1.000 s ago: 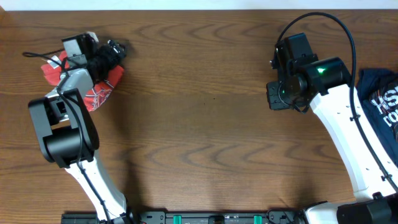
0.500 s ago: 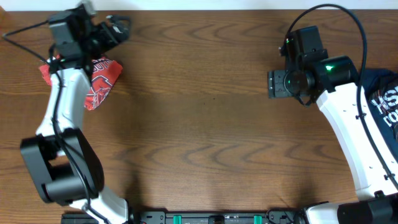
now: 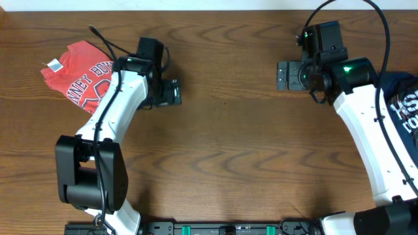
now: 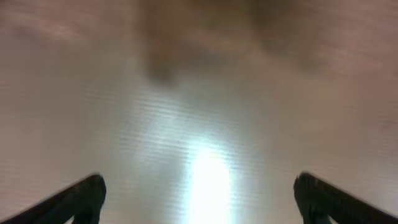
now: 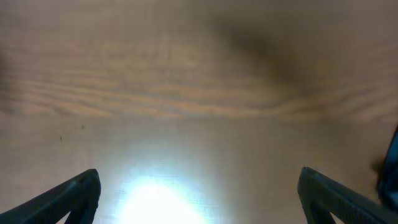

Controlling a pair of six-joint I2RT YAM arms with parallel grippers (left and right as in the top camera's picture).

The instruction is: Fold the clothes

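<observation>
The clothes [image 3: 81, 77], a red-orange T-shirt with pale lettering and a white neck tag [image 3: 54, 65], lie bunched flat at the table's far left in the overhead view. My left gripper [image 3: 172, 93] hovers to the right of the shirt, apart from it, over bare wood. In the left wrist view the left gripper [image 4: 199, 200] is open, with only blurred table between its fingers. My right gripper [image 3: 283, 75] sits at the upper right, and in its own wrist view the right gripper [image 5: 199, 196] is open and empty above the wood.
A dark navy garment [image 3: 400, 104] with white lettering lies at the right edge under the right arm; a sliver of the navy garment [image 5: 390, 171] shows in the right wrist view. The brown wooden table [image 3: 222, 150] stretches between the arms.
My left arm has swung right, away from the red shirt, leaving it uncovered on the table. The right gripper has opened wide and drifted slightly toward the back.
</observation>
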